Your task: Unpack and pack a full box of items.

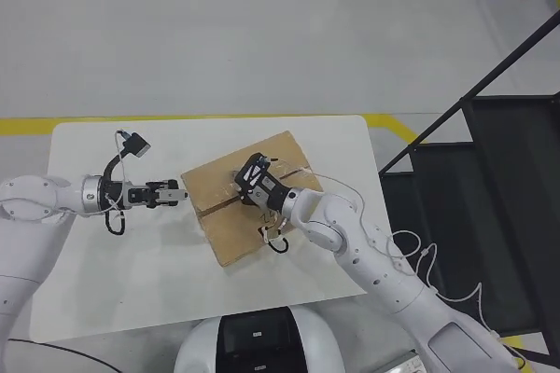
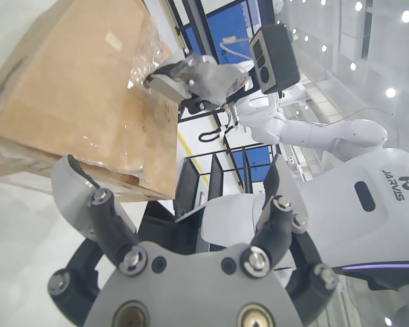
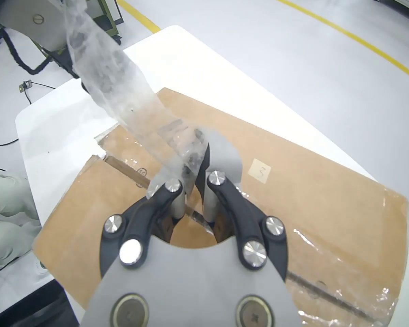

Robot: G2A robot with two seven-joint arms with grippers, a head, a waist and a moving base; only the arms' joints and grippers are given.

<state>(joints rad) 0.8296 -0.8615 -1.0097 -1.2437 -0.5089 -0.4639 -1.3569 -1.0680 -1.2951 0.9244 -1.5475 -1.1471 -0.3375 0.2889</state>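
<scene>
Our right gripper [image 3: 195, 166] pinches a crinkled strip of clear packing tape [image 3: 112, 79] that rises off the brown cardboard box [image 3: 310, 188] on the white table [image 1: 121, 280]. Our left gripper [image 2: 172, 168] is spread wide just beside the box.

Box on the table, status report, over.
Right gripper shut on tape strip, lifted off box seam. Left gripper open beside box. Flaps down, still partly taped.

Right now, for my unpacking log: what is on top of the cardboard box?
A small paper label and a clear tape strip, pinched up by the right gripper. Closed flaps hide whatever is inside.
</scene>
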